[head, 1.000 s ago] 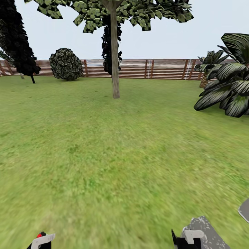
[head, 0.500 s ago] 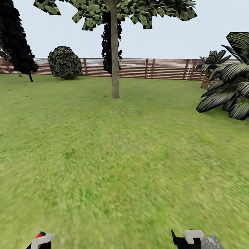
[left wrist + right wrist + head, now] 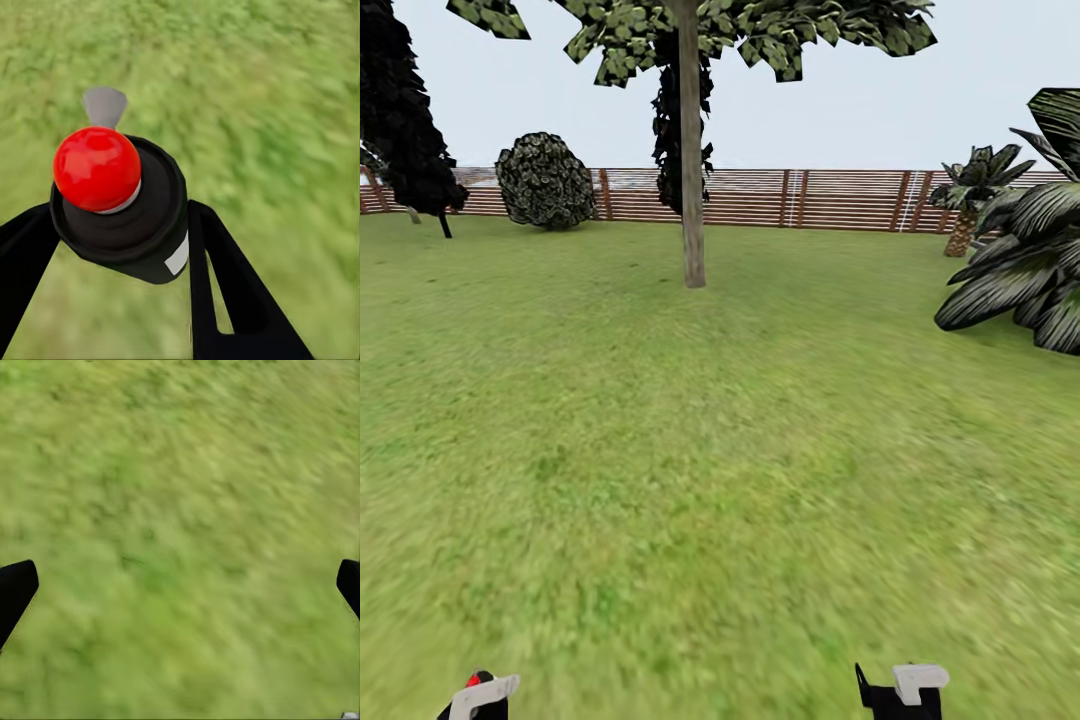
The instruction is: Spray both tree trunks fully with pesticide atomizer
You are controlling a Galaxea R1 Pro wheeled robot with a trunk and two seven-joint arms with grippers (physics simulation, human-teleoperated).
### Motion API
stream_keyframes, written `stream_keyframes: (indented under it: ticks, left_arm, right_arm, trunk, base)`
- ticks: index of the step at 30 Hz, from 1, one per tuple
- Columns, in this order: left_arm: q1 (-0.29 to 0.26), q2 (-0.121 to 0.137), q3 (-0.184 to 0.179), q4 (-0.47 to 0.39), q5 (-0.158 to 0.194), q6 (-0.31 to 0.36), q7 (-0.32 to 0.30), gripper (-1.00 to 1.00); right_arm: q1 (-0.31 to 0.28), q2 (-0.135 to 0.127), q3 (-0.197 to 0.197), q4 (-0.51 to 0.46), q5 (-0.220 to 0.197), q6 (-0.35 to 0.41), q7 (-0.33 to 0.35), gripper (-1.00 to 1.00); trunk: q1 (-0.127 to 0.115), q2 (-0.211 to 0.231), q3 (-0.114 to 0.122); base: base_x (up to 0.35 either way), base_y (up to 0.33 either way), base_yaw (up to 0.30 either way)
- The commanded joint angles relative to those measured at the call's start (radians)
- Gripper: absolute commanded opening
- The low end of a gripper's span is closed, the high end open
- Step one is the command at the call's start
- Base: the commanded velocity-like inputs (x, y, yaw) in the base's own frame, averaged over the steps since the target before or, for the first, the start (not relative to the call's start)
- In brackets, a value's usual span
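red-topped and near-black, the pesticide atomizer (image 3: 120, 210) is sitting upright between the two dark fingers of our left claw (image 3: 120, 247), which are pressing against its sides, so we are gripping it firmly. in the head view its red cap is peeking up at the bottom edge beside the left claw (image 3: 478, 695). our right claw (image 3: 180, 585) is hanging wide open over bare grass, holding and touching nothing; its fingertips are sitting at opposite edges of the wrist picture.

we are judging that we are in transit across the lawn (image 3: 720, 450) towards the tree trunk (image 3: 692, 150), which is standing well ahead, with the brown fence (image 3: 840, 198) behind it. to do this well, we are keeping the bottle upright and steady in the grip, heading straight for the trunk, and stopping near enough that the spray can reach the bark. no white speckles are showing on the trunk yet, so both trees are looking untreated.
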Motion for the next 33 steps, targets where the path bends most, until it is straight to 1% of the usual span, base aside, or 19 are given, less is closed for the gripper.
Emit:
stream_keyframes:
  ticks: [1, 33]
  left_arm:
    - [-0.001, 0.000, -0.001, 0.000, 0.005, -0.003, 0.000, -1.00]
    - [0.000, 0.002, -0.001, -0.001, 0.005, -0.003, 0.000, -1.00]
  right_arm:
    - [-0.001, 0.000, 0.000, 0.001, 0.001, -0.003, -0.002, 1.00]
    - [0.000, 0.000, 0.001, 0.001, 0.001, -0.003, -0.002, 1.00]
  trunk:
    - [0.000, 0.000, -0.001]
    - [0.000, 0.000, -0.001]
  base:
    - [0.338, 0.000, 0.000]
    - [0.338, 0.000, 0.000]
